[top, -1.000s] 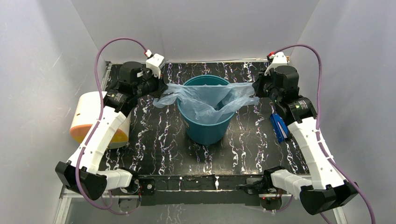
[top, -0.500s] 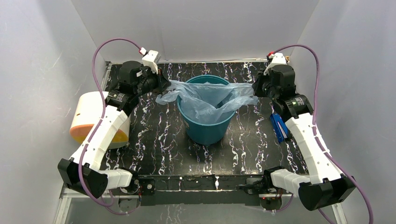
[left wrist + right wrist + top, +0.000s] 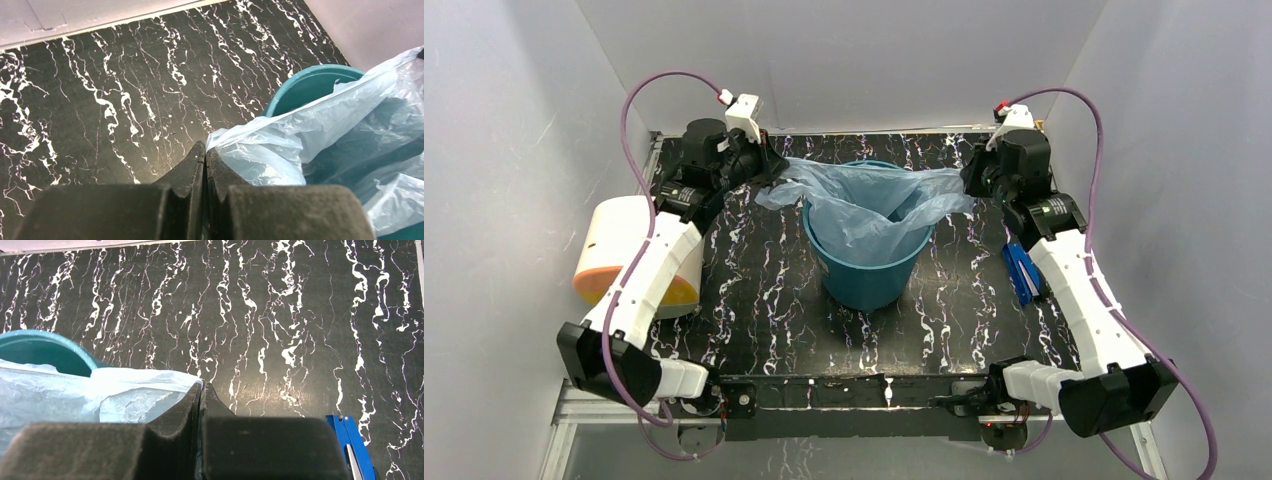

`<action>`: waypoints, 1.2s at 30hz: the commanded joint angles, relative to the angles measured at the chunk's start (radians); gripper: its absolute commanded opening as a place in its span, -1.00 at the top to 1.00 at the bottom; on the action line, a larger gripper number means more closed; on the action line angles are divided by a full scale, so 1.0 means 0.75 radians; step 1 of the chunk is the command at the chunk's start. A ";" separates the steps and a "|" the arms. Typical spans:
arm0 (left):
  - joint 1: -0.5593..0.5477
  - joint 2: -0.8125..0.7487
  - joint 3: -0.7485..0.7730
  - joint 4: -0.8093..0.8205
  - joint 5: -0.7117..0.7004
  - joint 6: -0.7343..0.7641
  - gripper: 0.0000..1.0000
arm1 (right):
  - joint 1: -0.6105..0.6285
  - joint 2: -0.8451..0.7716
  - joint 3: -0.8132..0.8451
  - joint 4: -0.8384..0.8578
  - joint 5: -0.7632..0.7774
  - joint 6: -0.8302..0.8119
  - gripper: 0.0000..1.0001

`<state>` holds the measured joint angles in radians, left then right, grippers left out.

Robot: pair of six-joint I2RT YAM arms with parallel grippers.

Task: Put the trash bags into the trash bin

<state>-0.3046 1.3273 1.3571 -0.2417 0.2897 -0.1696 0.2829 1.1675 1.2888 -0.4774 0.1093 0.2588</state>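
Note:
The teal trash bin (image 3: pixel 869 280) stands upright in the middle of the black marbled table. The light-blue translucent trash bag (image 3: pixel 864 205) hangs into the bin, its mouth stretched wide across the rim. My left gripper (image 3: pixel 776 182) is shut on the bag's left edge, just left of the rim. My right gripper (image 3: pixel 969 188) is shut on the bag's right edge, just right of the rim. In the left wrist view the shut gripper (image 3: pixel 205 150) pinches the bag (image 3: pixel 300 140) beside the bin (image 3: pixel 305 87). In the right wrist view the shut gripper (image 3: pixel 201 388) pinches the bag (image 3: pixel 100 395) beside the bin (image 3: pixel 45 347).
A cream cylinder with an orange end (image 3: pixel 629 255) lies at the table's left edge, under my left arm. A blue tool (image 3: pixel 1022 272) lies on the table by my right arm; it also shows in the right wrist view (image 3: pixel 352 447). Grey walls enclose the table.
Both grippers have moved toward the back of the table with the bag's edges, carrying the stretched mouth back across the bin's top. The bin has not moved.

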 commanded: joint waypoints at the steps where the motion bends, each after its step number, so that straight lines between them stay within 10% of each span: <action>1: 0.030 0.038 0.014 0.075 -0.001 -0.054 1.00 | -0.034 0.066 0.079 0.099 0.012 -0.003 0.81; 12: 0.056 -0.021 -0.318 0.315 0.144 -0.197 1.00 | -0.108 0.129 -0.102 0.069 -0.196 0.088 0.75; 36: 0.092 0.046 -0.214 0.443 0.059 -0.190 1.00 | -0.156 0.163 -0.040 0.259 -0.115 0.161 0.84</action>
<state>-0.2543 1.3334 1.2232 0.0471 0.3504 -0.2871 0.1883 1.2568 1.2705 -0.3336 0.0181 0.3523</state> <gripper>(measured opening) 0.007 0.079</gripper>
